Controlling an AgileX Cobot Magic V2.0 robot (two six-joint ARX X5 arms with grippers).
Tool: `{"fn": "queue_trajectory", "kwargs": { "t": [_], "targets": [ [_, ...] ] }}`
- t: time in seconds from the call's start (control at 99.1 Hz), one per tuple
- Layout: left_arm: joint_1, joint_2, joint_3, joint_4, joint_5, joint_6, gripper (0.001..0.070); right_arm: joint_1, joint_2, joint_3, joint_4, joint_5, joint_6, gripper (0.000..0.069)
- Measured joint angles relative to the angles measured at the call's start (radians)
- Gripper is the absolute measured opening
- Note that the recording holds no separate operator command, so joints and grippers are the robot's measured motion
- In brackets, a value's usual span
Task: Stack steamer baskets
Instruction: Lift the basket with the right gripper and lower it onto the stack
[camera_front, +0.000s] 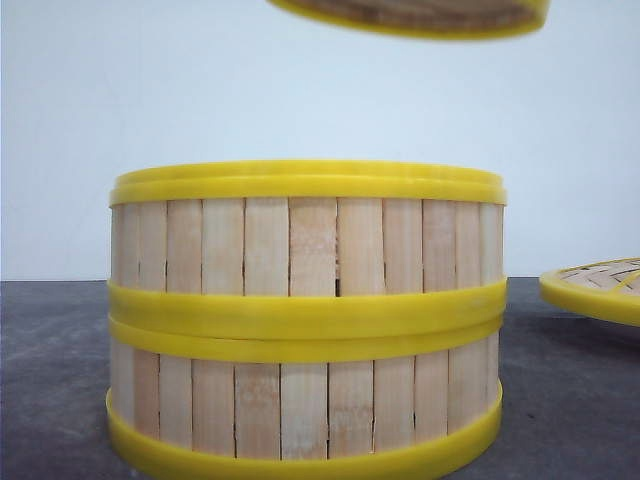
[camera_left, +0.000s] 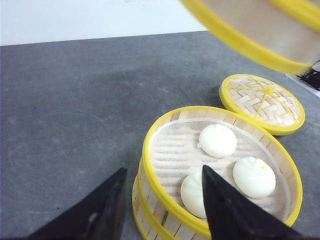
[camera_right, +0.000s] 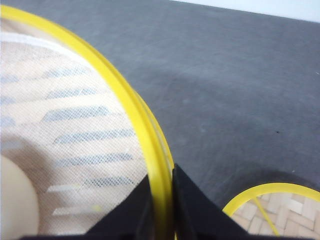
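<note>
As stacked: pale-slatted, yellow-rimmed steamer baskets (camera_front: 305, 320)

The baskets (camera_front: 305, 320) have walls of pale, matt wooden slats and smooth, slightly glossy yellow plastic rims. A fine white mesh cloth (camera_left: 175, 150) lines the top one, under smooth white buns (camera_left: 217, 140). Beside the baskets, the lid (camera_left: 262, 102) is woven bamboo. The table (camera_left: 75, 110) is matt grey.
</note>
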Motion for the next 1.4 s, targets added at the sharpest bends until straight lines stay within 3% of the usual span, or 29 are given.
{"fn": "queue_trajectory", "kwargs": {
  "t": [0.262,0.515,0.727,1.403],
  "targets": [
    [0.0,0.0,0.0,0.0,0.0,0.0,0.0275,0.066,-0.016,-0.012,-0.048,-0.019,-0.036,0.0029],
    [0.0,0.0,0.0,0.0,0.0,0.0,0.0275,0.194,-0.016,-0.165,-0.006,-0.038,-0.047,0.0029],
    [0.0,0.0,0.0,0.0,0.0,0.0,0.0275,0.273,-0.016,-0.283,0.05,0.08,-0.048,0.0029],
    [0.0,0.0,0.0,-0.002,0.005,0.0,0.0275,0.324,0.047,-0.349,0.135,0.13,-0.046,0.0029]
  ]
}}
